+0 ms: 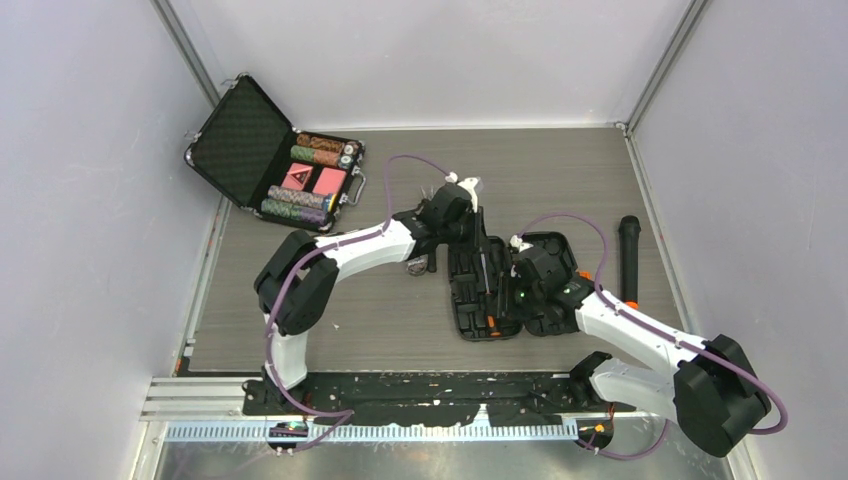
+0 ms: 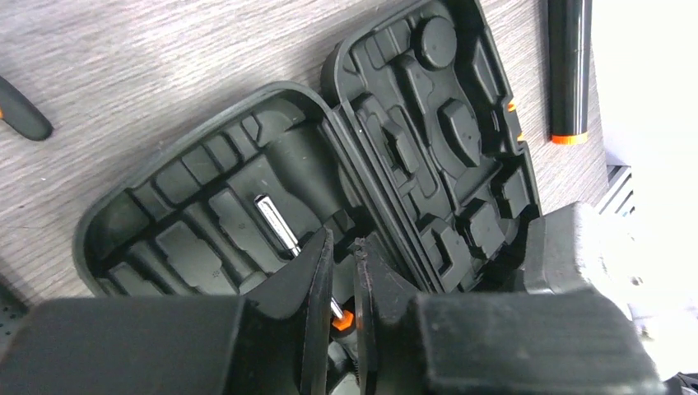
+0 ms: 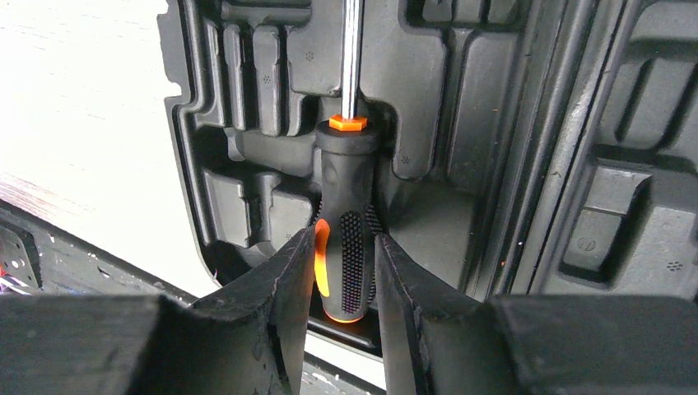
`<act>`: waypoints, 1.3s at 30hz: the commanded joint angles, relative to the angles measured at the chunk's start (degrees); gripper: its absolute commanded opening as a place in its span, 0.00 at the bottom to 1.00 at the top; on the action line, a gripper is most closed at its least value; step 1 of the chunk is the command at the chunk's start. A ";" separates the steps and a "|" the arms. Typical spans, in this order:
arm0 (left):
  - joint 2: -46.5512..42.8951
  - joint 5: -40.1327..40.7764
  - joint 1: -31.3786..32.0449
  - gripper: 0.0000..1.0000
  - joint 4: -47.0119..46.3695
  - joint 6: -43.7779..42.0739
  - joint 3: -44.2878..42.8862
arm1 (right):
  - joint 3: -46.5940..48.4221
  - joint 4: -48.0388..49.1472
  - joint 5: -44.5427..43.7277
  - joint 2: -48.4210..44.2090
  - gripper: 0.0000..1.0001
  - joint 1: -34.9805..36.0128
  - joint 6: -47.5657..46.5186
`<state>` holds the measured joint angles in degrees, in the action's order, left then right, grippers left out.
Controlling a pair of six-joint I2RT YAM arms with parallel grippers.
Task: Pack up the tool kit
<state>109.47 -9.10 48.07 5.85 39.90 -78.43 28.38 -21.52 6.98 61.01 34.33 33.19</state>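
Observation:
The tool kit (image 1: 465,305) lies open and flat mid-table, its moulded slots facing up (image 2: 189,247) (image 3: 247,123). An orange-and-black screwdriver (image 3: 346,206) lies in a slot of its left half, the shaft (image 2: 276,222) pointing to the far end. My left gripper (image 1: 468,232) (image 2: 342,243) hovers over the shaft, its jaws a narrow slit apart. The orange collar shows in that slit. Whether the pads touch it is hidden. My right gripper (image 1: 522,290) (image 3: 342,239) is open, a finger on each side of the handle.
A black cylindrical tool with an orange end (image 1: 628,255) (image 2: 568,66) lies right of the case. A small tool (image 1: 420,265) lies left of it. An open metal-edged briefcase of chips and red cards (image 1: 240,150) stands at the far left corner.

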 commanded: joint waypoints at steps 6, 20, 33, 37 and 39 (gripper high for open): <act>0.81 -1.52 0.71 0.12 -2.34 1.76 0.21 | 1.20 -0.58 1.51 0.35 0.38 -0.23 -0.18; 4.39 -1.87 0.71 0.11 -1.30 1.50 -0.44 | 3.87 -5.00 3.88 0.21 0.40 -0.25 -1.46; 8.30 -1.29 0.72 0.06 1.94 1.32 -2.10 | 3.07 -4.67 3.93 4.75 0.33 -0.26 -1.68; 9.02 -1.18 0.71 0.01 3.38 1.53 -2.21 | 2.70 -5.30 3.75 6.34 0.23 -0.23 -1.76; 9.25 -0.92 0.70 0.01 4.13 1.71 -2.14 | 2.46 -5.67 3.74 7.18 0.18 -0.26 -1.75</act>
<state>117.51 -10.70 48.71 6.31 41.80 -79.59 31.40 -25.61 11.31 65.56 33.98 31.73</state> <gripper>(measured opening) 0.014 0.358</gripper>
